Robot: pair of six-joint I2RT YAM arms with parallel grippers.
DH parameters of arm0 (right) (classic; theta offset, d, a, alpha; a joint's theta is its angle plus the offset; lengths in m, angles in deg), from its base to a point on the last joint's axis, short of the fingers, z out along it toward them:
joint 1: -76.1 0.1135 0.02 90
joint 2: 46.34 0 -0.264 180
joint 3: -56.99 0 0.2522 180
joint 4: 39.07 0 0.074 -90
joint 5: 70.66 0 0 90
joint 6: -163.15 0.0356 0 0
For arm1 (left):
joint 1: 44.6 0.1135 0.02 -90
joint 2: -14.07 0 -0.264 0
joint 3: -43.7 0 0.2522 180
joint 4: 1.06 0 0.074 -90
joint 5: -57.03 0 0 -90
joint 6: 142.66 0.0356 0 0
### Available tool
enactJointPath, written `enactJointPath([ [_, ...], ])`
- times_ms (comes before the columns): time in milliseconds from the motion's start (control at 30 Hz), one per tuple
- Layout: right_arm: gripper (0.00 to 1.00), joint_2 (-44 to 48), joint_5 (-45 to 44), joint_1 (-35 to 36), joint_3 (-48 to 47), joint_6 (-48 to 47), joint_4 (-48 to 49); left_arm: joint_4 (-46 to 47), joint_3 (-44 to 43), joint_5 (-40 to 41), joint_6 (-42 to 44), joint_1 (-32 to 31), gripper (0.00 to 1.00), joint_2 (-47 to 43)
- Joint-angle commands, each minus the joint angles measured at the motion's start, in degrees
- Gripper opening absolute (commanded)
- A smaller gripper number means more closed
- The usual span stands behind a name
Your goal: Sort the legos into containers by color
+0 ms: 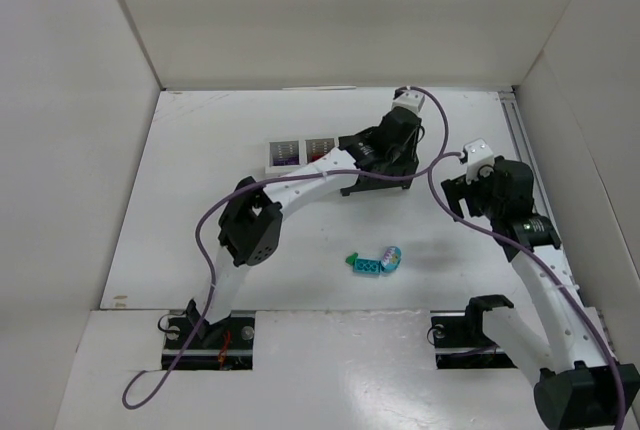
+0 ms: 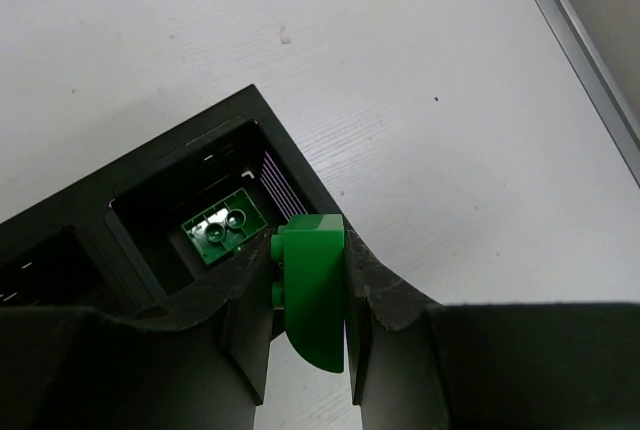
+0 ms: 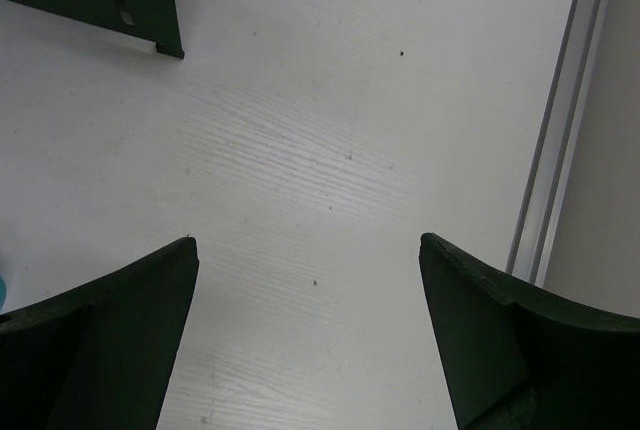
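Observation:
My left gripper point(image 2: 310, 242) is shut on a green lego point(image 2: 314, 295) and holds it over the near right wall of a black bin point(image 2: 205, 138), the end one of the row. Another green lego point(image 2: 226, 230) lies inside that bin. In the top view the left gripper point(image 1: 386, 157) hangs over the black bins point(image 1: 372, 187), which it mostly hides. Two white bins point(image 1: 300, 152) stand to their left. Teal legos point(image 1: 365, 264) and a cyan one point(image 1: 392, 258) lie mid-table. My right gripper point(image 3: 306, 255) is open and empty above bare table, also seen in the top view point(image 1: 463, 193).
A metal rail point(image 3: 560, 160) runs along the table's right edge, also in the top view point(image 1: 520, 140). White walls enclose the table on three sides. A corner of the black bin point(image 3: 130, 5) shows at the top left of the right wrist view.

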Motion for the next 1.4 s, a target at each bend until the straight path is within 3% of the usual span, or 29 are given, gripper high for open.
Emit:
enactJointPath([
  [0,0.96,-0.08,-0.9,-0.27,-0.24,0.53,1.31,0.08,-3.56,0.32,0.46,0.89,0.23,-1.83],
  [67,0.96,-0.08,-0.9,-0.27,-0.24,0.01,1.31,-0.45,-3.56,0.32,-0.07,0.89,0.24,-1.83],
  [167,0.96,-0.61,-0.38,-0.27,-0.24,-0.52,1.31,-0.63,-2.95,0.32,-0.59,0.89,0.38,-1.83],
  [300,0.96,-0.61,0.77,-0.27,-0.24,-1.23,1.31,-0.62,-2.95,-0.99,-1.21,0.89,0.45,-1.21],
  [467,0.96,2.28,8.82,-0.27,0.9,-6.4,2.8,-1.15,-1.28,-1.61,-1.21,1.42,0.57,-3.14],
  [567,0.96,4.48,13.25,-0.27,1.43,-8.96,3.5,0.42,2.49,-0.56,-1.21,1.42,0.74,-7.26],
  [633,0.96,5.54,14.12,-0.27,1.43,-10.27,3.5,2.44,7.21,-0.55,-0.69,1.42,0.96,-9.99],
  [667,0.96,6.41,14.12,-0.27,1.43,-10.89,2.63,3.76,8.38,-0.55,-0.69,1.42,0.99,-12.44],
  [800,0.96,7.92,19.9,2.53,1.43,-12.65,2.71,3.77,13.39,1.11,-0.16,1.42,0.99,-18.5],
  [933,0.96,6.08,24.14,9.99,1.43,-12.13,6.66,3.07,21.38,5.76,-1.56,1.94,0.99,-27.73],
  [1067,0.96,-0.5,19.23,27.35,0.91,-11.51,8.95,1.92,33.68,9.11,-4.02,2.47,0.99,-40.38],
  [1200,0.95,-12.96,15.89,42.21,-2.34,-12.82,8.95,-2.55,46.5,10.87,-9.2,3.09,0.99,-50.94],
  [1300,0.93,-20.44,12.2,48.75,-3.93,-13.44,9.56,-5.19,52.92,10.87,-13.77,3.09,0.99,-56.83],
  [1367,0.92,-23.19,12.19,49.3,-4.63,-13.44,9.57,-6.33,55.57,10.87,-16.67,3.09,0.99,-60.34],
])
